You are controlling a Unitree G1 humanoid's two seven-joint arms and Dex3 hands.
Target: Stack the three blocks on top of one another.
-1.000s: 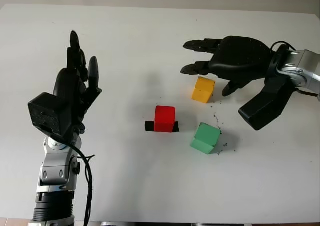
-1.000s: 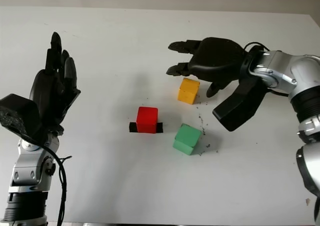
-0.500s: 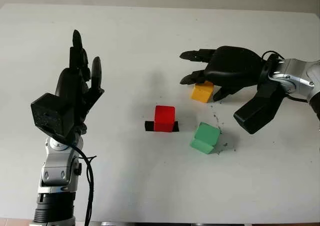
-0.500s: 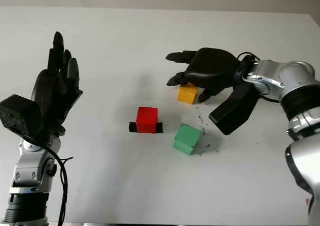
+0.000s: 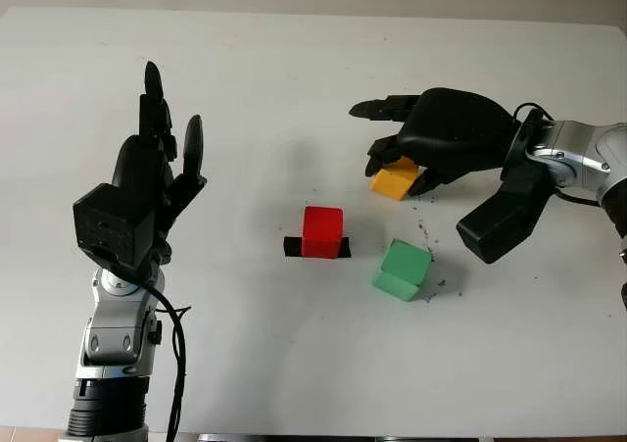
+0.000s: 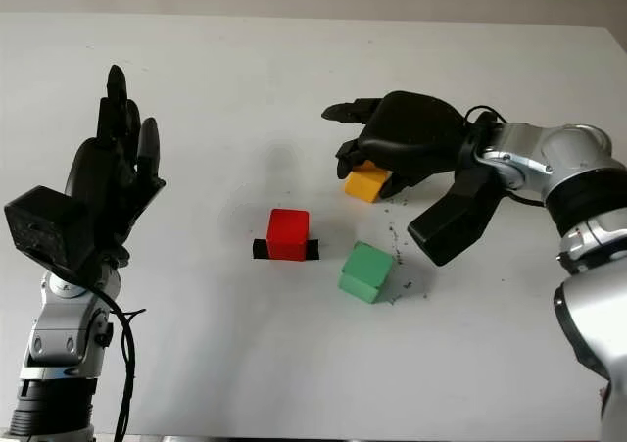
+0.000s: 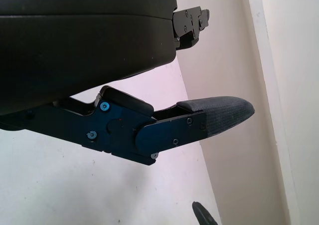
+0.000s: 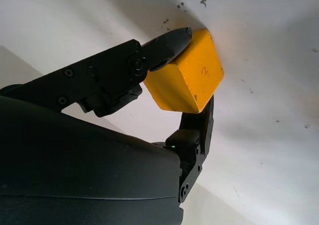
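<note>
A yellow block (image 5: 396,181) sits tilted on the white table (image 5: 294,364), right of centre. My right hand (image 5: 396,166) is over it, a finger and the thumb pinching its sides; up close the block (image 8: 187,75) shows clamped between a fingertip (image 8: 172,39) and the thumb. A red block (image 5: 322,230) stands in the middle on a black tape mark (image 5: 292,248). A green block (image 5: 403,269) lies tilted to the front right of the red one. My left hand (image 5: 147,182) is open, raised at the left, far from the blocks.
Small dark specks (image 5: 427,236) are scattered on the table around the green and yellow blocks. The right forearm (image 5: 578,153) comes in from the right edge. The table's far edge (image 5: 294,13) runs along the top.
The right hand came down over the yellow block and its fingers closed on it; the block now sits tilted. The left hand barely shifted.
</note>
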